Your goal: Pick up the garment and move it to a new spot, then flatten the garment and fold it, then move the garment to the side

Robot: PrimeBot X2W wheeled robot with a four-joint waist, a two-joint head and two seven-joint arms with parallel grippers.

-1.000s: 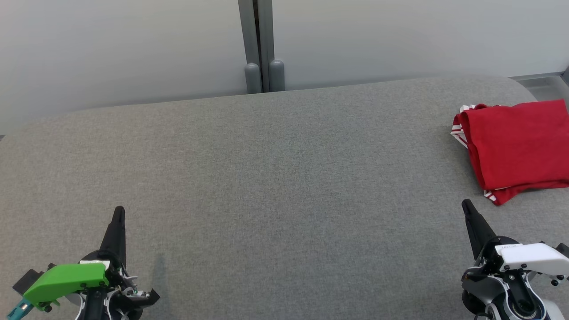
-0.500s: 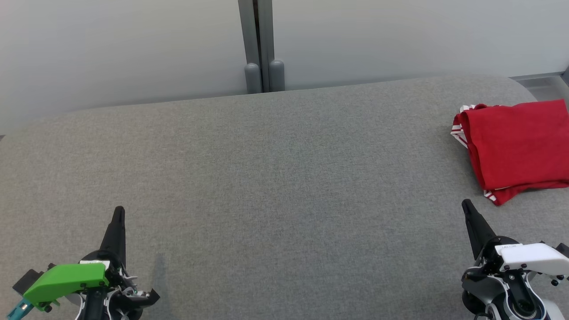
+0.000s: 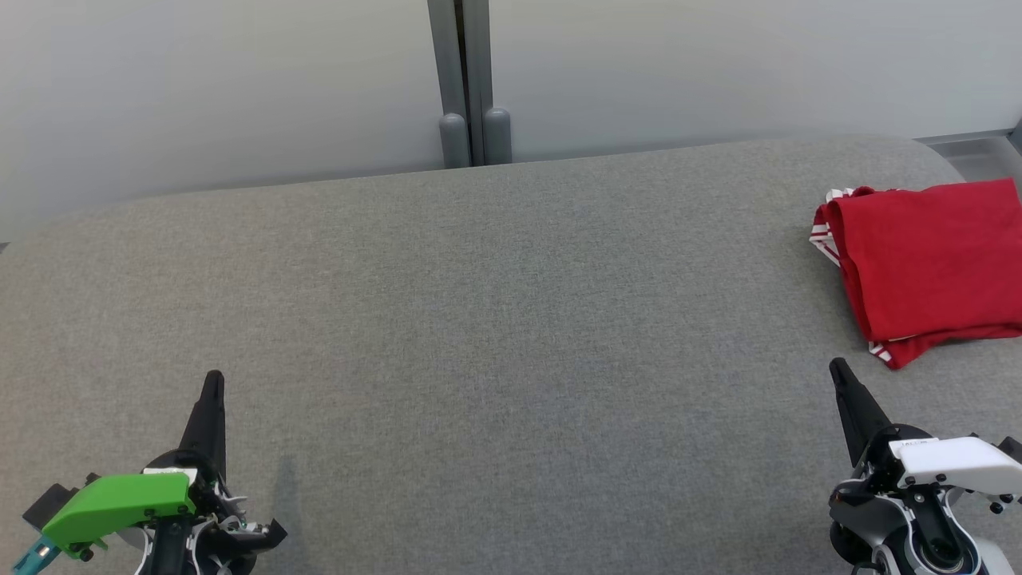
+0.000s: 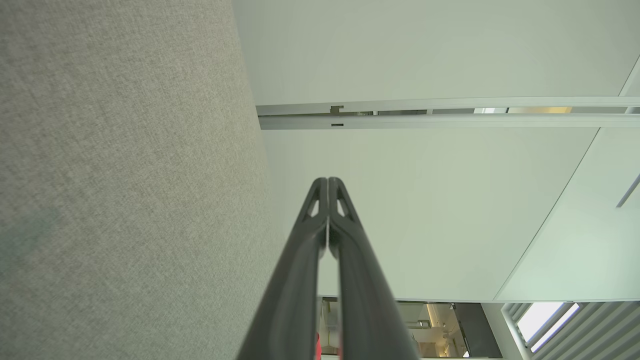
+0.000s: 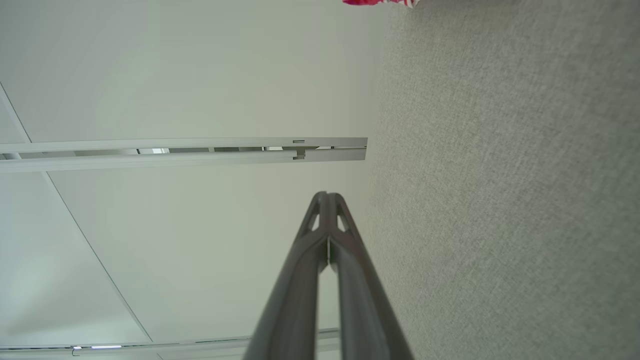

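Red jersey-like cloth with red-and-white striped trim makes up the garment [image 3: 926,267]. It lies folded into a rough rectangle at the far right of the grey woven-fabric surface [image 3: 495,319], and its right side runs out of the head view.

It looks light, thin and limp. Taken by a single pinch, it would probably sag and open out, and its layers could slide over one another. Nothing about it seems fragile or slick, though the textured surface may drag at it if it is pulled instead of lifted.

The best hold is judged to be the near-left corner, where the striped hem peeks out and the layers stack. A pinch there that bites through every layer should keep the fold together. Two holds spaced along one edge would carry it flatter than one.

The right hand [image 3: 837,366], a pair of long dark fingers under a white wrist housing, sits near that corner but apart from it. Its fingers are pressed together on nothing, as the right wrist view confirms [image 5: 327,195].

The left hand [image 3: 214,377], with a green housing, rests well apart at the lower left. Its fingers are likewise pressed together and empty [image 4: 328,181].

Beyond the surface stand pale wall panels [image 3: 200,88] and a grey upright post [image 3: 469,80].
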